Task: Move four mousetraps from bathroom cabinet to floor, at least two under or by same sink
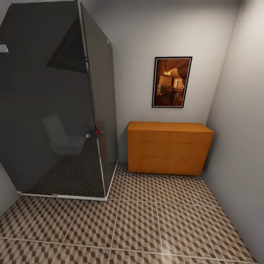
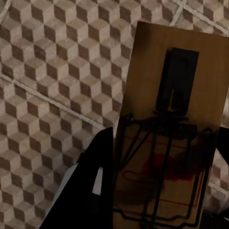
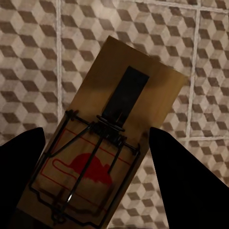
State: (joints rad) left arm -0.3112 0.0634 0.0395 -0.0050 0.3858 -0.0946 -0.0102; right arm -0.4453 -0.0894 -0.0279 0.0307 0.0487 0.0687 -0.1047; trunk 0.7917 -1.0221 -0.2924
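Each gripper carries one mousetrap. The left mousetrap [image 2: 174, 133] is a flat brown wooden board with a black plate near its far end, a thin dark wire spring and frame across the middle, and a red mark at the near end. It sits between the left gripper [image 2: 157, 191] fingers, the dark finger [image 2: 93, 186] pressed along one long edge, so the jaws are clamped on it. The right mousetrap [image 3: 107, 143] looks the same: tan board, black plate, wire bar, and a red mouse-shaped mark inside a thin red outline. The right gripper [image 3: 98, 176] has a dark finger [image 3: 183, 181] at either long edge of the board, the jaws gripping it.

Both arms hold their traps above the bathroom floor [image 1: 157, 227], whose square tiles carry a brown, tan and cream cube print with pale grout lines; both boards hang over it, not touching.

In the head view the cabinet [image 1: 169, 148], an orange-brown chest with matching bar handles, stands against the far wall with all drawers shut. A framed picture [image 1: 172, 81] hangs above the cabinet, and a dark glass shower stall [image 1: 55, 110] stands just beside the cabinet.
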